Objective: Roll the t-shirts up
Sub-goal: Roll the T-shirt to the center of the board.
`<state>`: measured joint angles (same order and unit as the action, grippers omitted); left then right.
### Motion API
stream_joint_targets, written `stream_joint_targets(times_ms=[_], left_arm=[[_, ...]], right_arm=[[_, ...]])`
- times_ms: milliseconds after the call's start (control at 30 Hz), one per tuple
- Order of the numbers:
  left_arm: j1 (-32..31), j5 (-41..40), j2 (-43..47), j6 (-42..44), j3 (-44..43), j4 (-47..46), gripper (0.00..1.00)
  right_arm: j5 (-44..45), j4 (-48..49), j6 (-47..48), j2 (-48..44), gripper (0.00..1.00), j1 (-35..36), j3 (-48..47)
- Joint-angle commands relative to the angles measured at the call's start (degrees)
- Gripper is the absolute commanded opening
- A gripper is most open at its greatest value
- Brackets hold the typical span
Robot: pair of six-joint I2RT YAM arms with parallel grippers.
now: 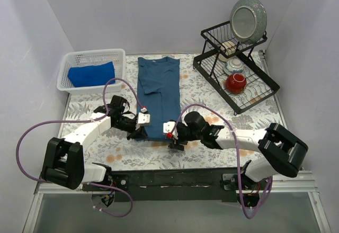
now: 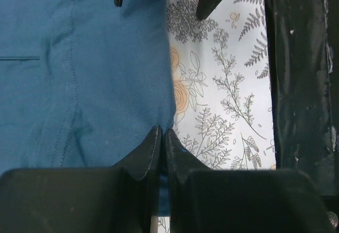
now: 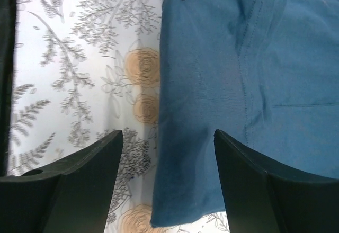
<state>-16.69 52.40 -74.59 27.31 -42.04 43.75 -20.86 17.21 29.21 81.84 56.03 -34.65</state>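
So at this point the rolling hadn't really started, as far as I could tell. The teal t-shirt (image 1: 159, 92) lay flat in the middle of the table (image 1: 95, 148), folded lengthwise into a long narrow strip. It ran from near the far edge down toward the near edge, collar end away from the arms. No roll in it anywhere, no curl at the hem.

The left gripper (image 2: 160, 140) had its claw pressed together right on the near hem, at the strip's left corner. In the left wrist view there was blue cloth caught between the tips, so I'd call that a proper pinch. The right gripper (image 3: 167, 156) was at the other near corner with its claw spread wide. The hem corner sat in the gap between the fingers (image 3: 100, 161), but nothing was clamped there.

The royal blue t-shirt (image 1: 91, 75) sat bunched in the white basket (image 1: 79, 58) at the far left corner, not laid out at all. The dish rack (image 1: 249, 92) over by the right edge had nothing to do with any of this.

My read: prep fold done on shirt one, grab half done. The right-hand pinch, the whole roll, then all of shirt two were left.
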Motion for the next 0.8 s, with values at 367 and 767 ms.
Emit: stream_joint_targets(times_ms=[367,767], left_arm=[[5.0,6.6,0.6,-0.5,-2.1,2.1,0.08],[2.0,-2.7,39.1,-9.5,25.0,-27.1,0.73]], right_arm=[[13.1,13.7,5.9,10.4,0.26,0.0,-1.2],[-0.6,-2.3,-5.5,9.8,0.04,-3.5,-7.6]])
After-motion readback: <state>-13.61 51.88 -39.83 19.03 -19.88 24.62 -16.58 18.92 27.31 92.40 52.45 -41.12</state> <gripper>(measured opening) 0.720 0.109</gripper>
